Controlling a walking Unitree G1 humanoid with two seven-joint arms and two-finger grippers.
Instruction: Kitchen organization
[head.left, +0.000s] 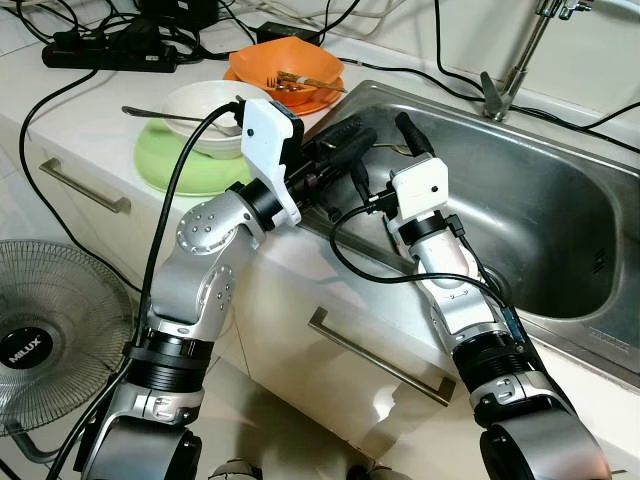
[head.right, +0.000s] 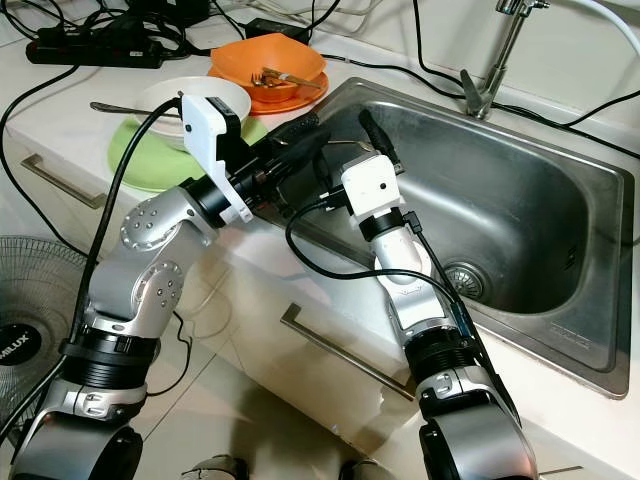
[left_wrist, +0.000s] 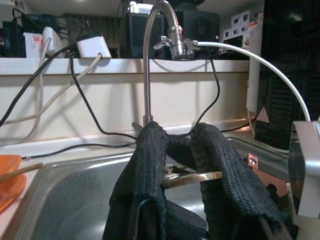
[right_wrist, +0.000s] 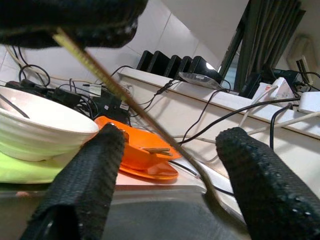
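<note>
My left gripper (head.left: 352, 140) hangs over the left rim of the steel sink (head.left: 560, 220), shut on a thin metal utensil (left_wrist: 192, 178) that lies crosswise between its fingers. The utensil's slim handle (right_wrist: 130, 105) slants down between the fingers of my right gripper (head.left: 385, 155), which is open just beside the left one, at the sink's near-left corner. Behind them on the counter, a white bowl (head.left: 205, 105) with a spoon in it rests on a green plate (head.left: 185, 165). Orange dishes (head.left: 285, 70) holding more cutlery stand further back.
A faucet (head.left: 515, 60) stands at the sink's back edge, with cables trailing along the counter. A black power strip (head.left: 110, 50) lies at the far left. Drawer handles (head.left: 375, 355) run below the counter, and a floor fan (head.left: 50, 330) stands at the lower left.
</note>
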